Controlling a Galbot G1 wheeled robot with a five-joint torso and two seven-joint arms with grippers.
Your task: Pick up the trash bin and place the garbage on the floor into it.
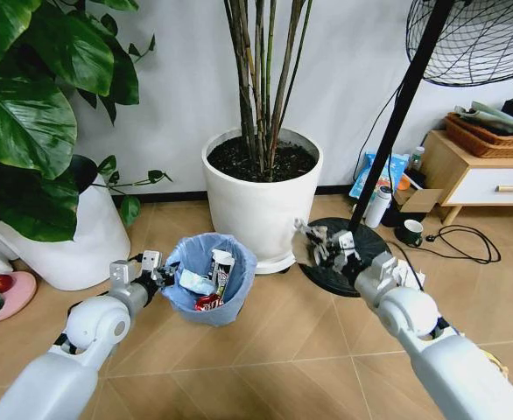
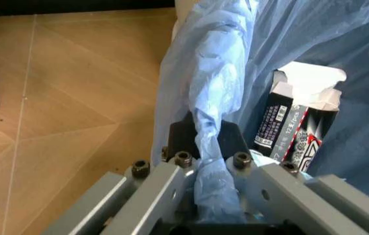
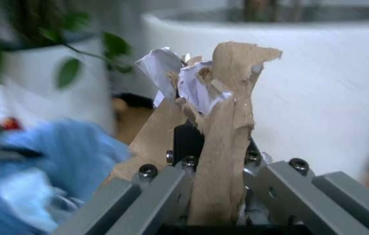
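Bin work, head view first: the trash bin (image 1: 209,278) sits on the floor (image 1: 283,350) in front of the big white plant pot (image 1: 262,188), and the left gripper (image 1: 162,278) has its fingers pinched on the left rim. A few pieces of garbage are inside already. Off to the other side, the right gripper (image 1: 319,245) hangs above the fan base (image 1: 344,254) with a scrap in its fingers.

Left wrist view now: fingers closed tight on the rim, the crinkly blue bag (image 2: 211,122) bunched between them, a black-and-white carton (image 2: 289,132) just beyond. It looks light, but that liner is slippery, so the hard rim is the place to grip.

Right wrist view: fingers clamped on crumpled brown paper (image 3: 227,132), white scrap tucked in. Soft, featherlight, crushable; hold it low.
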